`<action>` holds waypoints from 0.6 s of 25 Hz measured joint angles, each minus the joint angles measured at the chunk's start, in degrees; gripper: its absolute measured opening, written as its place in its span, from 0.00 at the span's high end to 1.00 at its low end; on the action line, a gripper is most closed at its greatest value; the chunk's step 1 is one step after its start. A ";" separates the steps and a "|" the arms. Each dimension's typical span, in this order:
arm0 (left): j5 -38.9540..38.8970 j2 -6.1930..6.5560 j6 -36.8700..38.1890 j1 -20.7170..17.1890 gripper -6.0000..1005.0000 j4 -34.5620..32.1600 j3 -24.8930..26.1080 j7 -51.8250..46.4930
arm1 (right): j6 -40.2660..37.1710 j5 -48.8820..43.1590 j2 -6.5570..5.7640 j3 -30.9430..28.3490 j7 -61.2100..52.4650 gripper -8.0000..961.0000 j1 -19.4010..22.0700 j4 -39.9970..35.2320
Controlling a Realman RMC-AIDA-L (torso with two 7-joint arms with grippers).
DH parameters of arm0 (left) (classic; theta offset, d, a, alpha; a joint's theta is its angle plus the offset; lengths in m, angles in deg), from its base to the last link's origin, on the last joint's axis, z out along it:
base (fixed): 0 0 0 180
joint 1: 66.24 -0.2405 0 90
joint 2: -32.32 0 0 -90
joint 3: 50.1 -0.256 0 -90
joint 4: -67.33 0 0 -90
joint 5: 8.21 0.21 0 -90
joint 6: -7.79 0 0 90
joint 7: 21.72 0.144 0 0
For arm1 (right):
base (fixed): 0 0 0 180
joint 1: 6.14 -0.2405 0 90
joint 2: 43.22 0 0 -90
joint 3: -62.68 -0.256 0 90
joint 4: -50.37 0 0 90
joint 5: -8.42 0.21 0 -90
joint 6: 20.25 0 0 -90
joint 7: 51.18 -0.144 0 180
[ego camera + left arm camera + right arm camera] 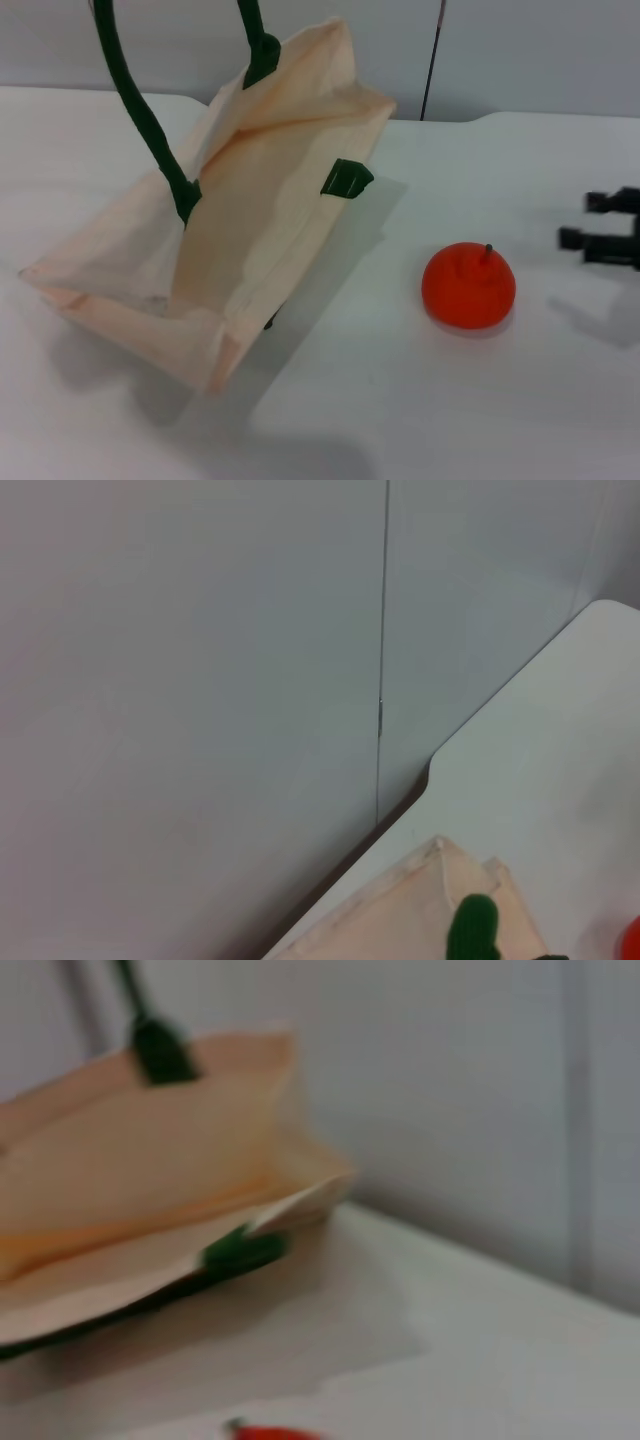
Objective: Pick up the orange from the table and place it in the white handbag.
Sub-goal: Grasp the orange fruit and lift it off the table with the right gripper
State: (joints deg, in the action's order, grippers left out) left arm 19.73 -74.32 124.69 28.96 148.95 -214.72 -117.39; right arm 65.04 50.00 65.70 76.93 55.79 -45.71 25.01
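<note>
The orange [468, 285], red-orange with a short dark stem, sits on the white table [450, 410], right of the white handbag [250, 210]. The bag stands open and tilted, and its green handles [140, 110] rise out of the top of the head view. My right gripper [578, 220] is at the right edge, open and empty, a short way right of the orange. My left gripper is not in view. The left wrist view shows the bag's top corner [410, 910], a green handle [472, 930] and a sliver of the orange [632, 940]. The right wrist view shows the bag [130, 1170] and the top of the orange [275, 1432].
A grey wall [520, 50] with a thin dark vertical seam runs behind the table. A green tab [346, 178] sticks out of the bag's side towards the orange. Bare tabletop lies in front of the orange and the bag.
</note>
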 joint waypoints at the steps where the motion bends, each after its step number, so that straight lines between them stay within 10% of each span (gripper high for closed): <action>1: 0.01 -0.03 0.00 0.29 0.88 -0.04 0.00 -0.01 | 0.01 -0.46 0.33 0.83 -0.07 0.19 -0.46 -0.01; 9: 0.21 -0.06 0.00 0.61 0.88 -0.27 0.00 -0.04 | 5.10 -1.22 0.66 4.44 -0.44 0.19 -1.18 0.36; 15: 0.20 -0.14 0.00 0.46 0.88 -0.37 0.00 -0.04 | 3.86 -1.09 3.17 7.54 -0.60 0.18 -2.36 0.05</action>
State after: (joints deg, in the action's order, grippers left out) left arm 19.93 -74.46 124.69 29.42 148.58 -214.72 -117.43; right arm 68.90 48.92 68.87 84.47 55.19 -48.07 25.05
